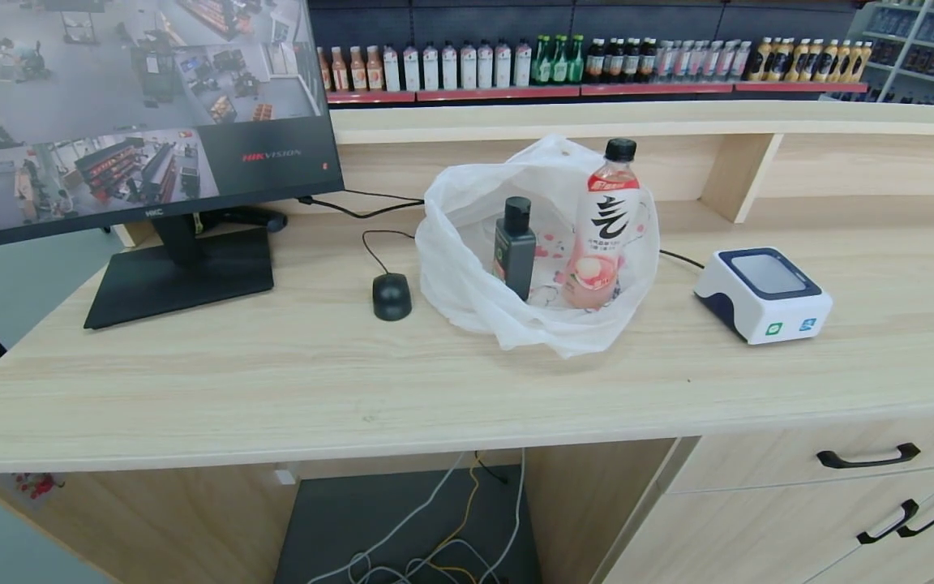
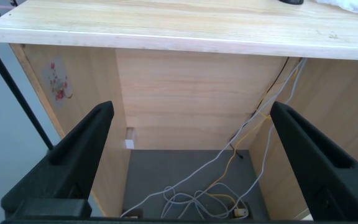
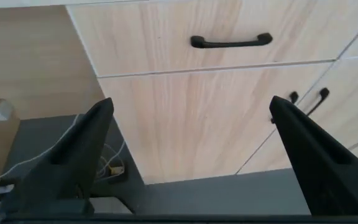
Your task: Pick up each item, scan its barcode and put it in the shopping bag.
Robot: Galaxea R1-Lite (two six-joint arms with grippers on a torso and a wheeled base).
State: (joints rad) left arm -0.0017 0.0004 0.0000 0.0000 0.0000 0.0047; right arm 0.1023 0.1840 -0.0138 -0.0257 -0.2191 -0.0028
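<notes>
Both bottles are in the white shopping bag (image 1: 452, 280) on the tabletop (image 1: 272, 381): the dark bottle (image 1: 515, 253) and the pink drink bottle (image 1: 601, 243), both upright. The scanner (image 1: 763, 294) sits right of the bag. The left end effector (image 2: 191, 107) is spread wide and empty, low by the cables (image 2: 197, 199). The right end effector (image 3: 191, 102) is the same, facing the drawers (image 3: 229, 81).

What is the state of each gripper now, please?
Left gripper: open, holding nothing.
Right gripper: open, holding nothing.
</notes>
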